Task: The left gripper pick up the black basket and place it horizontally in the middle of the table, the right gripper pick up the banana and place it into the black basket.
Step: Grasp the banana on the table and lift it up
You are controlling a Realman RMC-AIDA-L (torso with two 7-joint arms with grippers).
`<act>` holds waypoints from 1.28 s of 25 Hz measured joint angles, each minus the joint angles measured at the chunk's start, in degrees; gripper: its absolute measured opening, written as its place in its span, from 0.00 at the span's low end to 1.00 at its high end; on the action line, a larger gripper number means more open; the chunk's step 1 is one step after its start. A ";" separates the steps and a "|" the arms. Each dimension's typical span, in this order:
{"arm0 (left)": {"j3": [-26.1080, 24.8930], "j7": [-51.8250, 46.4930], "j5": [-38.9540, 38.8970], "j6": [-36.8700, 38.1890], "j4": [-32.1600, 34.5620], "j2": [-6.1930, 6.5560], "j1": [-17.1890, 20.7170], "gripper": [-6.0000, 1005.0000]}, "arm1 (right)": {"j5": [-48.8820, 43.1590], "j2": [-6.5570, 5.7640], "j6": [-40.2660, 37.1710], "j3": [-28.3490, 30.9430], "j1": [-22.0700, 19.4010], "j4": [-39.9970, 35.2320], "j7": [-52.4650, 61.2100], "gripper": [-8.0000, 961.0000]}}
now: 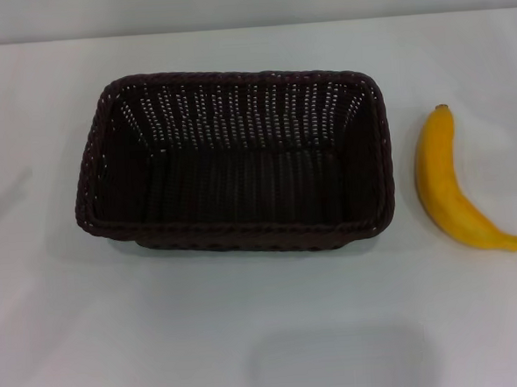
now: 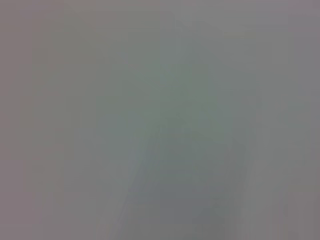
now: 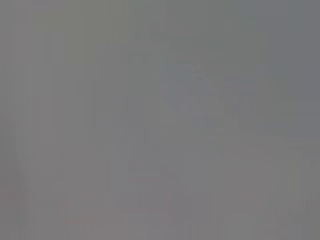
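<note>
The black basket [image 1: 230,160] is sitting on the table [image 1: 118,342] in the centre of the head view, slightly toward the upper left, with its long side running across the frame and its open top facing up. Its braided rim is showing all round, and nothing is lying inside it. Just to the right of it, apart from its wall, the banana [image 1: 451,186] is lying flat on the white surface at the right edge of the frame, its dark stem tip pointing to the upper part of the picture and its curve bending toward the lower right. Neither gripper is appearing in the head view, and both wrist views are showing only a plain grey blur, so whether their fingers are spread or pressed together cannot be told.
</note>
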 joint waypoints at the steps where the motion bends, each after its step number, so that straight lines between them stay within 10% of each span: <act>1: -0.29 1.11 0.00 -0.13 -0.45 0.00 0.25 0.89 | -6.52 -0.86 -0.40 0.16 0.01 -3.49 7.02 0.87; 8: -0.61 7.37 -0.11 0.00 -5.74 0.21 1.26 0.89 | -40.19 -7.48 10.95 0.65 2.86 -23.91 44.79 0.86; 13: -0.73 8.07 0.10 1.11 -7.30 0.45 1.30 0.89 | -61.87 -8.49 24.68 0.74 8.83 -34.14 60.47 0.86; 17: -1.19 8.28 0.08 2.11 -8.05 -0.01 1.04 0.89 | -73.06 -7.05 38.31 0.69 16.06 -33.69 64.55 0.86; 27: -1.46 10.22 -0.20 3.58 -9.65 -1.43 0.45 0.89 | -91.36 2.46 48.40 -0.21 26.67 -31.49 70.96 0.86; 32: -1.49 11.40 -0.20 3.59 -11.16 -1.29 0.19 0.89 | -90.74 3.59 48.87 -5.69 27.69 -29.88 75.49 0.86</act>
